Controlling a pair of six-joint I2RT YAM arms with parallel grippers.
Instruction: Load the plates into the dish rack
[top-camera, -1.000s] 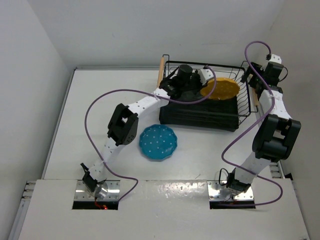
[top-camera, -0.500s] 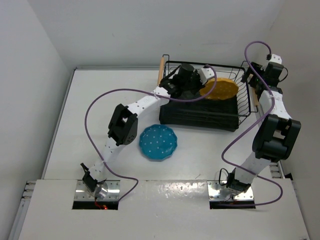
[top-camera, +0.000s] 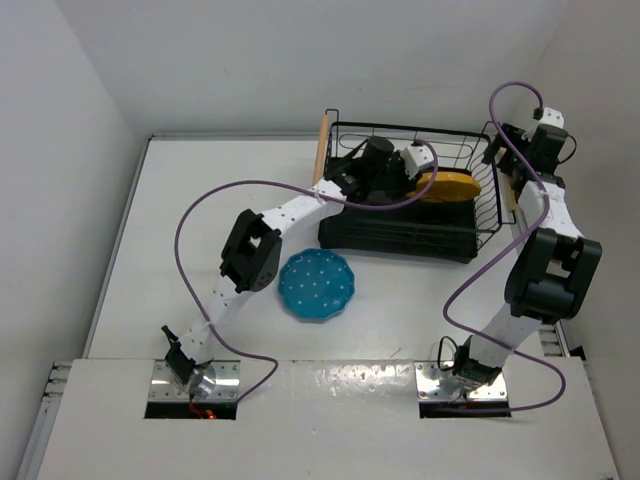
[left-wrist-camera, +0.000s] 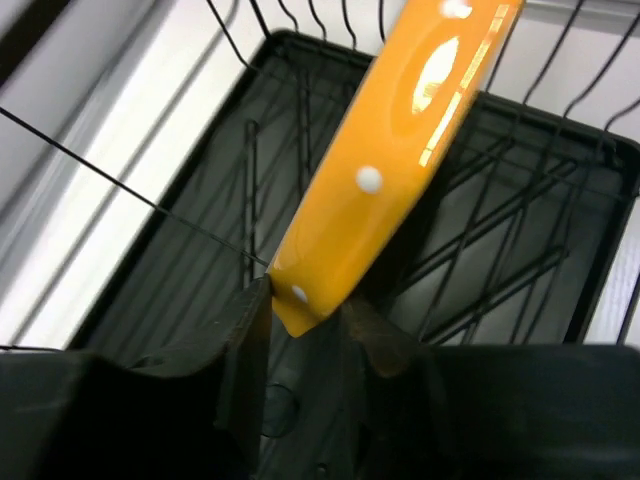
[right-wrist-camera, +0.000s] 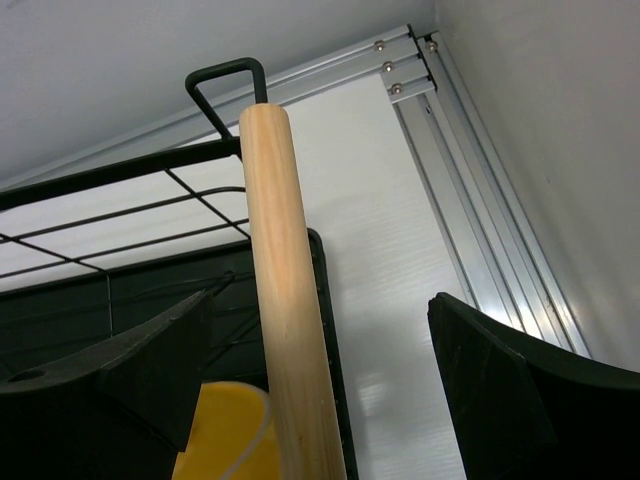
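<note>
The yellow-orange plate (top-camera: 455, 186) is inside the dish rack (top-camera: 400, 240), tilted up on its edge in the right half. My left gripper (top-camera: 418, 168) reaches into the rack and is opening at the plate's rim. The left wrist view shows the plate (left-wrist-camera: 400, 150) between my opening fingertips (left-wrist-camera: 305, 310), slanting up over the rack's wires (left-wrist-camera: 200, 250). The teal blue plate (top-camera: 316, 286) lies flat on the table in front of the rack. My right gripper (top-camera: 515, 165) is open and straddles the rack's right wooden handle (right-wrist-camera: 285, 300) without touching it (right-wrist-camera: 318, 330). The yellow plate's edge (right-wrist-camera: 220, 440) shows below.
The rack's left wooden handle (top-camera: 321, 145) sticks out at the back left. Purple cables loop over both arms. A wall and a metal rail (right-wrist-camera: 480, 200) run close to the right of the rack.
My left wrist has turned and shifted slightly right, so the yellow plate has gone from nearly flat to tilted on its edge inside the rack. The right arm and the teal plate have not moved.
</note>
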